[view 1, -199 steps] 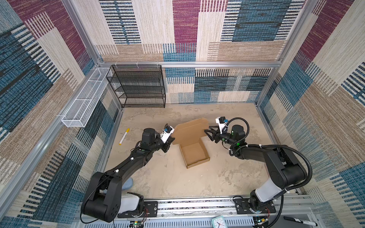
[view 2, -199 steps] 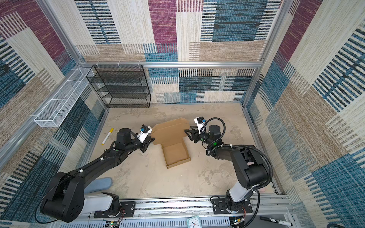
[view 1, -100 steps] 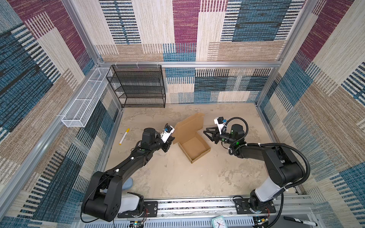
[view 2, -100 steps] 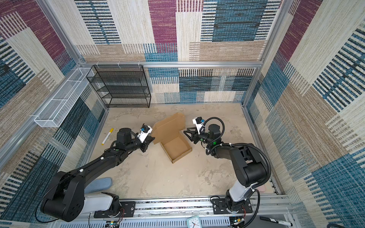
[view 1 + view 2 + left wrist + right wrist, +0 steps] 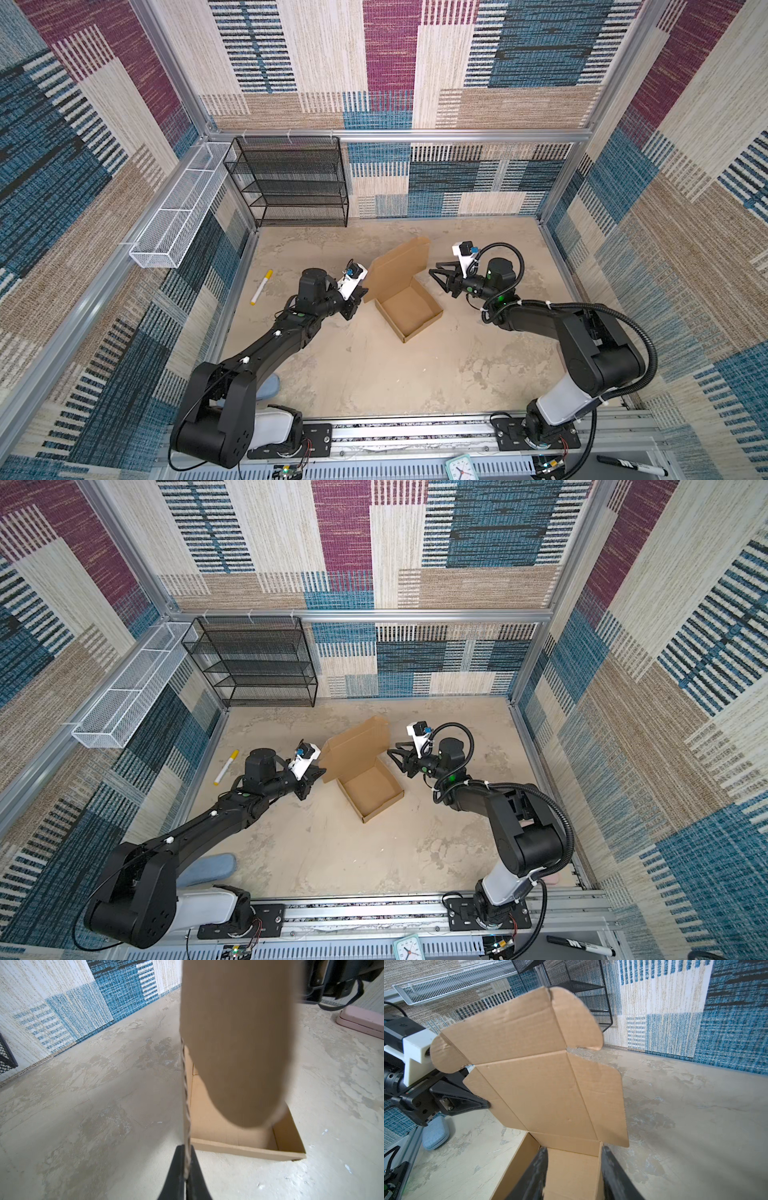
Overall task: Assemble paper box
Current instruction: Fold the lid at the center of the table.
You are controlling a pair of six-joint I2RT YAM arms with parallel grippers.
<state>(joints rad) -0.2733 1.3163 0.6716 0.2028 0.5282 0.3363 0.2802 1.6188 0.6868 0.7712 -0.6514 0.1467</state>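
Observation:
The paper box is a brown cardboard tray on the floor with its lid raised steeply. My left gripper is shut on the edge of the lid's side flap. In the left wrist view the corrugated edge runs down between the closed fingertips of the left gripper, and the box rises in front. My right gripper stands open just right of the box's far right corner, holding nothing. The right wrist view looks between the right gripper's spread fingers into the box.
A yellow-capped marker lies on the floor to the left. A black mesh shelf stands at the back left, with a white wire basket on the left wall. A blue pad lies by the left arm's base.
The lid is still raised and the box has turned a little on the floor. My right gripper has stayed close to the lid's right edge.

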